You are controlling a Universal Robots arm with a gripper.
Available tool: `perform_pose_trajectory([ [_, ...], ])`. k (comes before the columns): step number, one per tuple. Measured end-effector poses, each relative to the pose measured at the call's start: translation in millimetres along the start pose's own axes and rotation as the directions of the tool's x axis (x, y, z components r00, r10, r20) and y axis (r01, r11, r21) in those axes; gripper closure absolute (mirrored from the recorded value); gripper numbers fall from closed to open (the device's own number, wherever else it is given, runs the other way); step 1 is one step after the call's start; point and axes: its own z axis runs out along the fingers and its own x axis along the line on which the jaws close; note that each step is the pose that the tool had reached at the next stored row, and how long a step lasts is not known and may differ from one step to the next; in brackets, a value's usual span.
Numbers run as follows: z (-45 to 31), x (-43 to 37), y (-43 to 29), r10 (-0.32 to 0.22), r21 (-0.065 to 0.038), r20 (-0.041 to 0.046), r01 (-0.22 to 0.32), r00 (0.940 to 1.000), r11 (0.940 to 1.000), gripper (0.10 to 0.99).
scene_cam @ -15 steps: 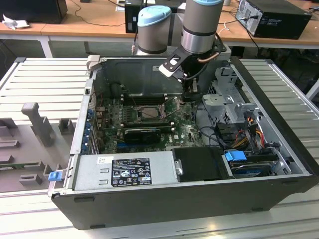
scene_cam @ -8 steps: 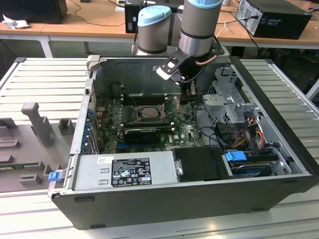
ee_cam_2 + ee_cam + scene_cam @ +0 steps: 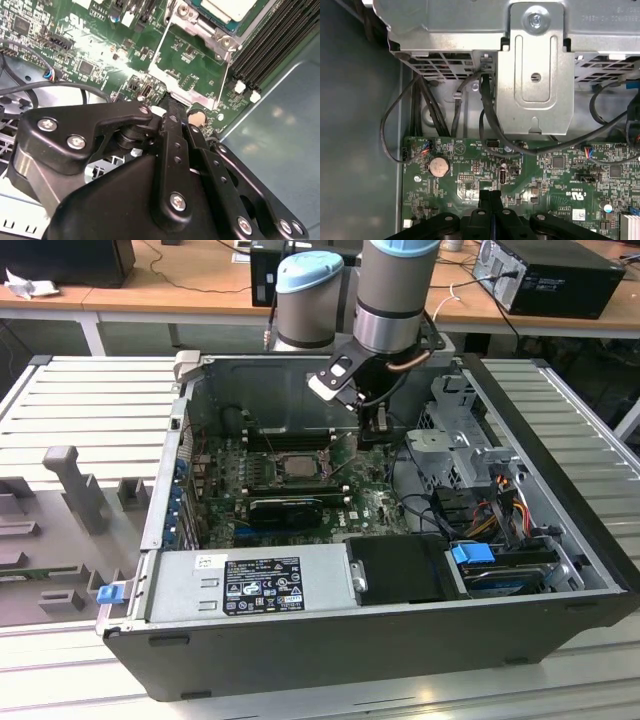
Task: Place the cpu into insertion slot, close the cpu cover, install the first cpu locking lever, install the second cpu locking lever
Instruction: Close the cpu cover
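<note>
Quick status for you: your arm (image 3: pixel 395 300) is reaching down into the open computer case (image 3: pixel 400 650) lying on the table (image 3: pixel 90 400). The pincer (image 3: pixel 376 430) hangs over the green board (image 3: pixel 375 502) toward the far side of the case. That puts it off to the exterior view's right of the chip (image 3: pixel 298 466).

In both wrist views the 2 fingers (image 3: pixel 483 200) are pressed flat together with nothing between them, so the pincer is clenched on air. Its tips sit just above the board, near the round coin battery (image 3: pixel 439 165), and as far as I can see they aren't touching it.

The chip is already lying in the socket (image 3: pixel 192 16). In the second wrist view you get its pale metal top with a green edge, framed by the socket's silvery rim. It's well apart from the pincer tips. The long black memory slots (image 3: pixel 275 45) run just beside the socket, on its far side.

Other stuff around:
- A grey metal drive cage (image 3: pixel 535 75), with black cables (image 3: pixel 486 107) dropping onto the board.
- A black expansion card (image 3: pixel 285 508) on the near side of the socket.
- The power supply (image 3: pixel 250 585) along the near edge of the case.
</note>
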Motion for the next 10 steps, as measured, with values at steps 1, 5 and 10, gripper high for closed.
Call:
perform_pose_trajectory([
  [1, -0.1, 0.0, -1.7, 0.000, 0.000, 0.0000, 0.000, 1.0000, 1.0000, 0.980],
  [5, -0.1, 0.1, -5.5, 0.000, 0.000, 0.0000, 0.000, 1.0000, 1.0000, 0.980],
  [10, -0.2, 0.1, -8.5, 0.000, 0.000, 0.0000, 0.000, 1.0000, 1.0000, 0.980],
])
